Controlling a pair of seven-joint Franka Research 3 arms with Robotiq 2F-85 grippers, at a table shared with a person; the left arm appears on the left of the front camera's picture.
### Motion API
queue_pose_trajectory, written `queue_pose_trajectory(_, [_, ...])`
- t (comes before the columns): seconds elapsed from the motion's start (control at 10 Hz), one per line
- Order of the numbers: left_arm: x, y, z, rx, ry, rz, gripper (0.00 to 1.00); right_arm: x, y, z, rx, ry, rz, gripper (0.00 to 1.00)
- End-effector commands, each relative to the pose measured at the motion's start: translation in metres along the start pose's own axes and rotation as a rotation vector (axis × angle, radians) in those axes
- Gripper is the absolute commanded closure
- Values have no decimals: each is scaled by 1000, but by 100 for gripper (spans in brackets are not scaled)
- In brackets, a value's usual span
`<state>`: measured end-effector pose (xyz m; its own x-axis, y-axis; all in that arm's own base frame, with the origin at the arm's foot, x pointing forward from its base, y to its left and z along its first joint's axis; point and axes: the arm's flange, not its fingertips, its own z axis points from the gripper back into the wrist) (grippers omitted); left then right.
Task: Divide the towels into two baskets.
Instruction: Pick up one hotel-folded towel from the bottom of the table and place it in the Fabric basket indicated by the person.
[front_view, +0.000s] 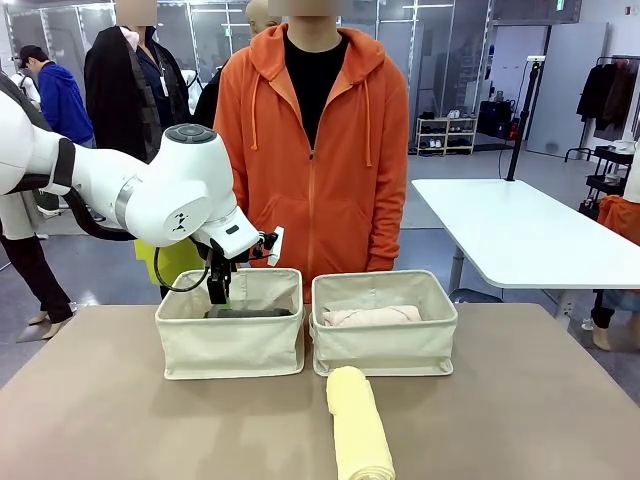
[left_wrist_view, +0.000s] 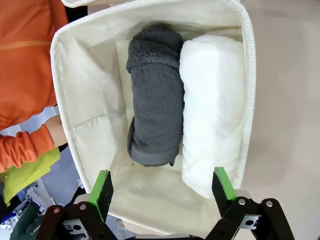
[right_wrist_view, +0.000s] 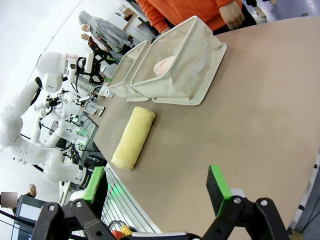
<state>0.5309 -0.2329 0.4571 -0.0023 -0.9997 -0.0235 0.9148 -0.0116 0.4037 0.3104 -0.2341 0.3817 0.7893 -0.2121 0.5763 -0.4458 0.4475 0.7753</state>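
Observation:
My left gripper hangs open just above the left basket, with nothing between its fingers. In the left wrist view it looks straight down into that basket, where a dark grey towel and a white towel lie side by side. The right basket holds a pale pink towel. A pale yellow towel lies on the table in front of the right basket. My right gripper is open and empty above the table, well away from the yellow towel and the baskets.
A person in an orange hoodie stands close behind the two baskets, one hand near the right basket's far side. The brown table has bare room left and right of the yellow towel.

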Motion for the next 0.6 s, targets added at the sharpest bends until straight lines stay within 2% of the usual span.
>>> queue_pose_trajectory(0.0, [-2, 2, 1, 4, 3, 0, 0, 0, 2, -2, -4, -18, 9, 0])
queue_pose_trajectory(0.5, [0, 0, 0, 0, 0, 0, 0, 0, 2, -2, -4, -18, 9, 0])
